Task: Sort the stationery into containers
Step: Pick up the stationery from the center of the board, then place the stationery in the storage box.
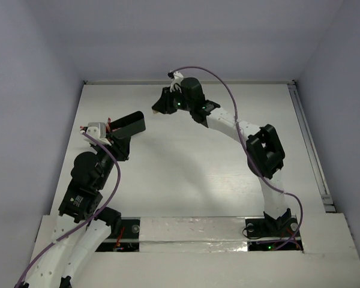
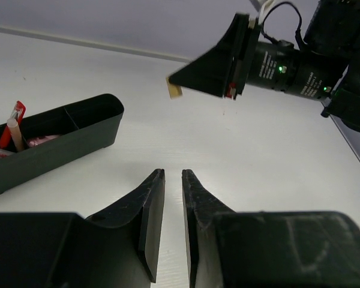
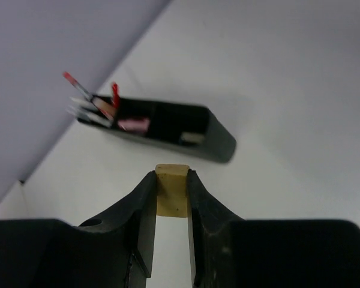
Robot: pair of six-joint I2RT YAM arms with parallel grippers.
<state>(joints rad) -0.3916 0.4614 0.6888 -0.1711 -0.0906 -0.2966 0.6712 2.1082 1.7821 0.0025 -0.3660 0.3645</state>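
The long black box (image 1: 134,123) lies at the left of the table. In the right wrist view the box (image 3: 219,144) holds red and white pens (image 3: 93,102), a pink capsule piece (image 3: 135,125) and a white eraser block (image 3: 192,138). My right gripper (image 3: 171,174) is shut on a beige eraser (image 3: 171,191) and holds it in the air to the right of the box, also seen from the top (image 1: 158,108). My left gripper (image 2: 173,174) hovers high beside the box (image 2: 78,135), its jaws nearly together with a narrow gap and nothing between them.
Grey walls close in the white table (image 1: 186,174) at the back and on both sides. A metal rail (image 1: 309,144) runs along the right edge. The right gripper with the eraser (image 2: 175,90) hangs ahead of my left gripper.
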